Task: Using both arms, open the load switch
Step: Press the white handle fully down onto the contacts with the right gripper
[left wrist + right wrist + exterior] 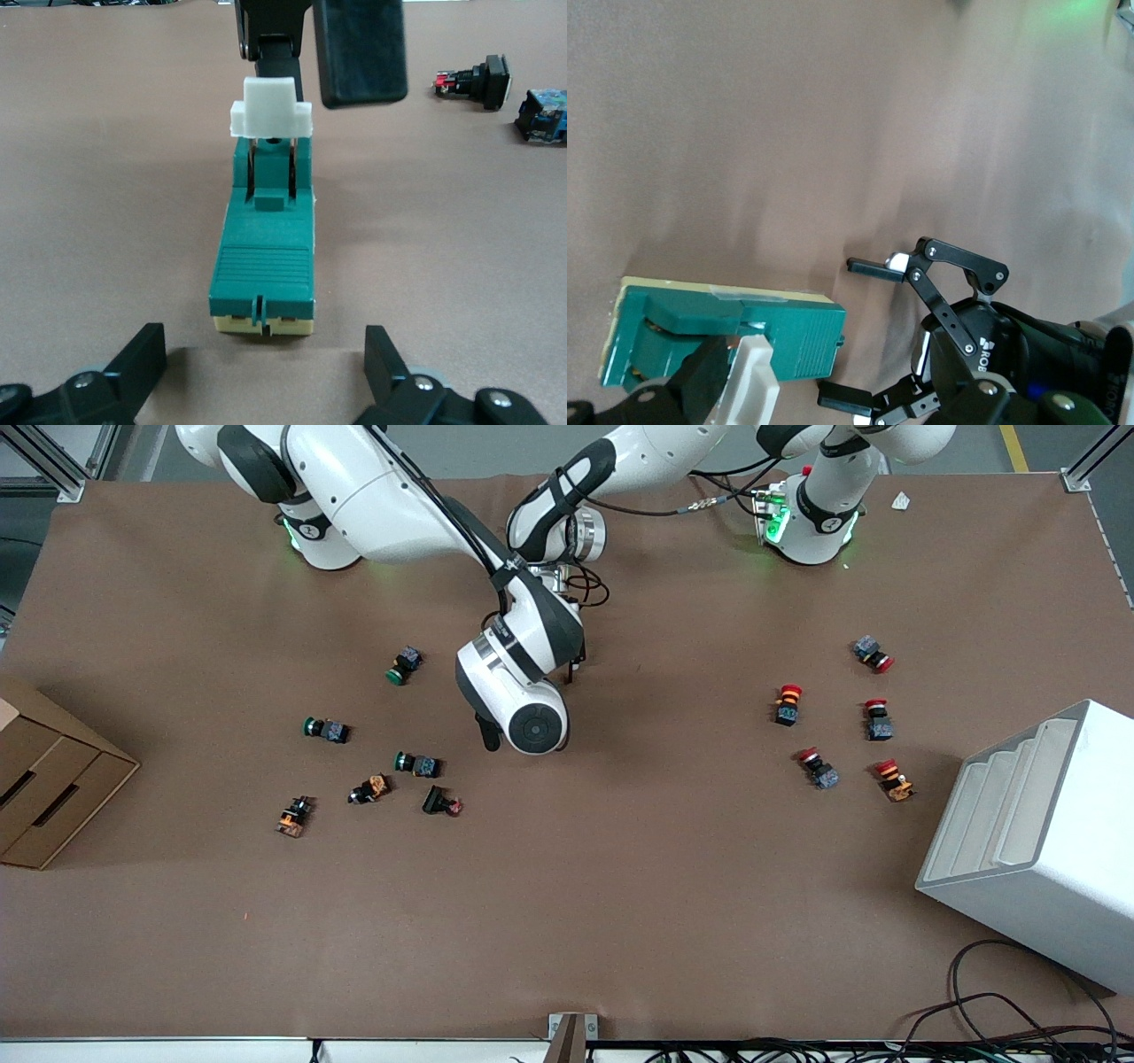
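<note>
White stepped rack [1045,841] sits at the bench's left-arm end, five red-capped push-buttons [787,704] near it. Three green-capped push-buttons [326,730] lie toward the right arm's end. One load switch [266,257] lies mid-bench. The left gripper [264,347] straddles its end, jaws released, apart from it. The right gripper [310,71] is at the white toggle [270,106]; it is open, holding nothing.

load switch [263,257] hidden under arms

Both arms reach in to the table's middle, wrists close together. The left gripper [264,376] sits low with its fingers [133,363] spread wide — nothing between them. The right gripper [319,49] faces it, fingertips [359,53] pointing down, wide apart.
</note>
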Available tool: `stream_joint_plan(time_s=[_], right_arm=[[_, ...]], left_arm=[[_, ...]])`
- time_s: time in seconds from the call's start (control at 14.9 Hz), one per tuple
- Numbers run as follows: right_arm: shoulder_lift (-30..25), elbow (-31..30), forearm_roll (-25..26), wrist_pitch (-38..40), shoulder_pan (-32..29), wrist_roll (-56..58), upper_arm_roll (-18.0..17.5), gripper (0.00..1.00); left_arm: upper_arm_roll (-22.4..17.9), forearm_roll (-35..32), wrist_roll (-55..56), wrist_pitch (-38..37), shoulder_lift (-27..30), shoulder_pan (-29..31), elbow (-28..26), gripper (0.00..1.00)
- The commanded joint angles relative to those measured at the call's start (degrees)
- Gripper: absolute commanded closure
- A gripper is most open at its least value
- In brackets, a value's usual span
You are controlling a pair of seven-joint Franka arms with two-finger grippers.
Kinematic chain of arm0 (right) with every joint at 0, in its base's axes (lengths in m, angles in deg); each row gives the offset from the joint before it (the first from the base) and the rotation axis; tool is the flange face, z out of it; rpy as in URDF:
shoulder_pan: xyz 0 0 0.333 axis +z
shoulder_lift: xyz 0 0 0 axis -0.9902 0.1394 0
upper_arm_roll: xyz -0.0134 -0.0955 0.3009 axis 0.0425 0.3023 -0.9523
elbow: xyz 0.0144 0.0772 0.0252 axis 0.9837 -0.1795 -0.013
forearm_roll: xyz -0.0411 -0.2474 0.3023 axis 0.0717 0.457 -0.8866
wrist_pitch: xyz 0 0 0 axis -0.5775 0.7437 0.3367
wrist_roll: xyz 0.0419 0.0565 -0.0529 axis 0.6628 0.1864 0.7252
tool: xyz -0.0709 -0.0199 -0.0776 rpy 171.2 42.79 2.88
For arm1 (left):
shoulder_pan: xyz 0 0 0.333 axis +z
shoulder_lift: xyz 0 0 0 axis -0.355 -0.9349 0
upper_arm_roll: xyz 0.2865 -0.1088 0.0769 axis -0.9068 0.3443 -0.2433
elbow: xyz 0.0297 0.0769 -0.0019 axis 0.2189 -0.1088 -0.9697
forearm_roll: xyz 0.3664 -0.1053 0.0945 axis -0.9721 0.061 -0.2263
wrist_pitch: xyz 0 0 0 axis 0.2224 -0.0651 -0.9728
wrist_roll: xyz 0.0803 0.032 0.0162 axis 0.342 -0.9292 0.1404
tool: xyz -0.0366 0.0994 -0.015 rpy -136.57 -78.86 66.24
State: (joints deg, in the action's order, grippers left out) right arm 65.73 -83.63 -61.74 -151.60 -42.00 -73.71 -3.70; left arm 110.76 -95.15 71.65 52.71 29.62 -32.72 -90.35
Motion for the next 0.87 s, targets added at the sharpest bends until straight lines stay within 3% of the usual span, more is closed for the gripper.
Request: stream_joint_plan(time_s=[0.0, 0.27, 0.8], right_arm=[[-1.5, -1.1, -0.9, 1.6, -0.9, 0.8, -1.1, 0.0], [-1.6, -0.5, -0.8, 2.6, -1.6, 0.8, -2.9, 0.0], [-1.3, 0.0, -0.9, 3.4, -1.1, 1.2, -3.0, 0.0]], left_arm=[[0.1, 0.3, 2.9, 1.8, -3.4, -1.5, 0.3, 0.01], [0.1, 0.3, 3.0, 0.6, -3.4, -2.0, 0.2, 0.01], [0.2, 0.5, 3.1, -0.1, -4.4, -2.9, 0.2, 0.01]])
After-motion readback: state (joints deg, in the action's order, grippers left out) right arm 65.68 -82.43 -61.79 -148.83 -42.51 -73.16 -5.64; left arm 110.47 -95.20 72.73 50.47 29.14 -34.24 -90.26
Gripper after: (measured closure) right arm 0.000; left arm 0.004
